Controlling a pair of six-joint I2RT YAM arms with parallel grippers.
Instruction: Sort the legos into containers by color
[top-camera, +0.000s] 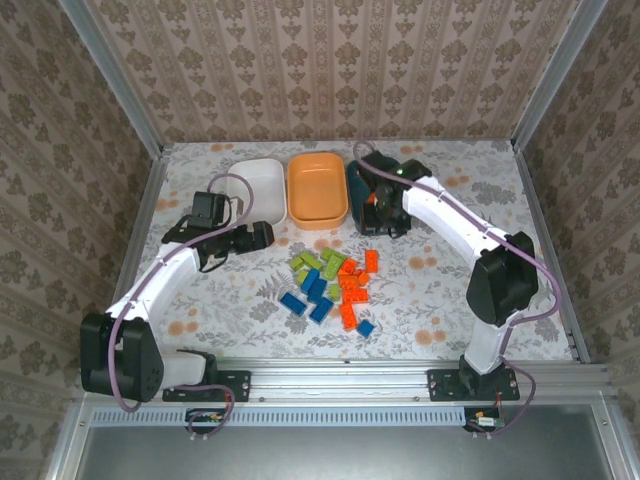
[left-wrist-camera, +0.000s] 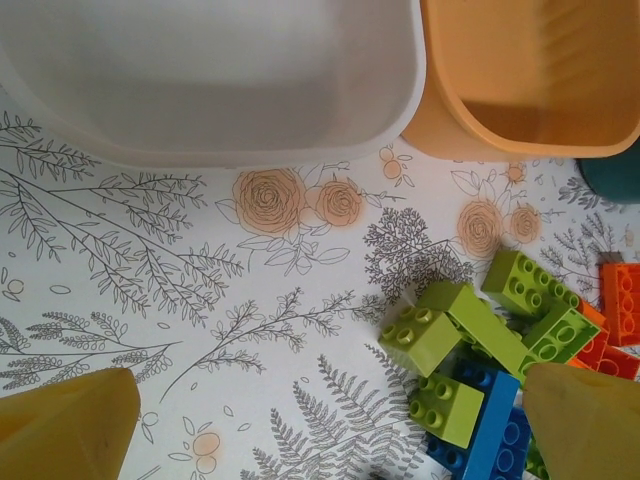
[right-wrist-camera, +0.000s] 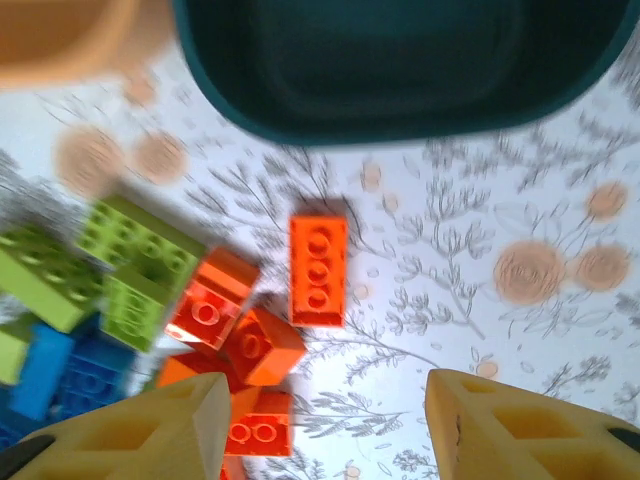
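Left jaws gape empty; right jaws stand parted, gripping nothing. From above we see the legos (top-camera: 345, 283) heaped on the tabletop (top-camera: 450, 290), six o'clock of the white bowl (top-camera: 252, 187), orange bowl (top-camera: 318, 188) and teal bowl (top-camera: 355, 190). Left wrist: green bricks (left-wrist-camera: 470, 325) lie four o'clock of the white bowl. Right wrist: an orange brick (right-wrist-camera: 318, 270) lies six o'clock of the teal bowl.

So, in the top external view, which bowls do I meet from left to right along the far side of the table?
white bowl → orange bowl → dark teal bowl, which is partly covered by the right arm
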